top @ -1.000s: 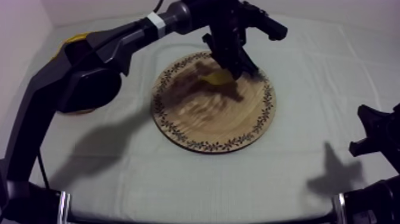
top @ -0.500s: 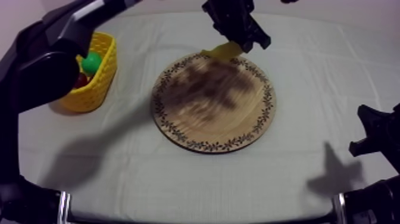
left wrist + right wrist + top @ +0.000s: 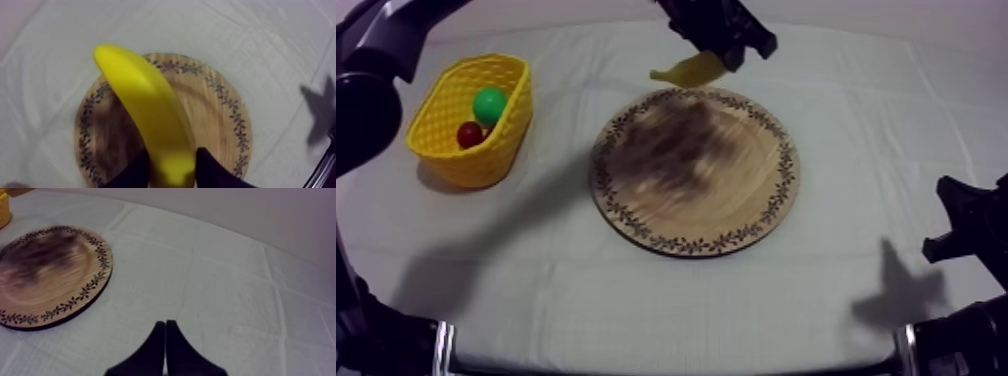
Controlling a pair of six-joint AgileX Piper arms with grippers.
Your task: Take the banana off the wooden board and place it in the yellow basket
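Your left gripper is clamped on one end of the banana, with the long free end jutting out ahead of it. The banana looks light, stiff and smooth, so this end hold may let it swivel; a hold nearer the middle would be steadier. Below the claw lies the wooden board. The yellow basket sits well off to one side. Your right gripper is closed and empty.

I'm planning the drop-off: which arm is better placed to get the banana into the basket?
Left. The left hand is shut on the banana above the board, and the basket sits at that side. The right hand, shut on nothing, rests low at the table's right.
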